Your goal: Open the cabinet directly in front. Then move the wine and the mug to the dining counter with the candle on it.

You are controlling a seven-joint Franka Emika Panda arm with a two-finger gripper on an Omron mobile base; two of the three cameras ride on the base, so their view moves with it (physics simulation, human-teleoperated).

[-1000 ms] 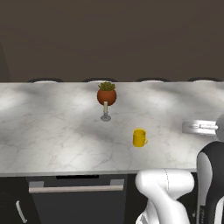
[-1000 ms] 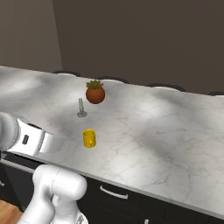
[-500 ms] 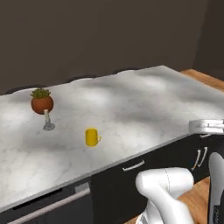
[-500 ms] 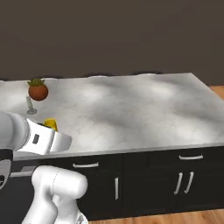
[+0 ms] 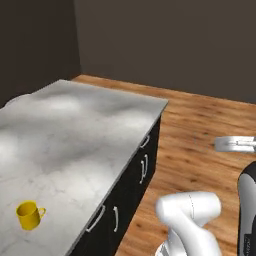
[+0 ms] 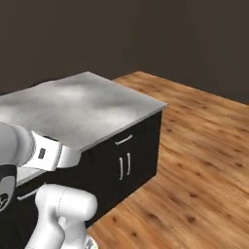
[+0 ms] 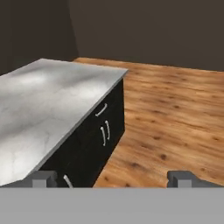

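We see a grey marble bench [image 5: 75, 130] on a wood floor [image 6: 204, 160], with dark walls. One yellow mug [image 5: 29, 215] sits on it. Our pincer [image 7: 111, 178] is open and holds nothing.

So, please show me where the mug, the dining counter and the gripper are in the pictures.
mug [image 5: 28, 215], left base view, on its yellow side wall.
dining counter [image 5: 90, 125], left base view, on bare marbled top.
gripper [image 7: 111, 178], hand view, midway between the open fingertips.

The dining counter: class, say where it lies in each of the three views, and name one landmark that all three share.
Left base view: the dining counter spans the left half.
Right base view: the counter lies upper left.
Hand view: the counter runs down the left side.
Shared landmark: the pair of upright pale handles below its floor-side corner.
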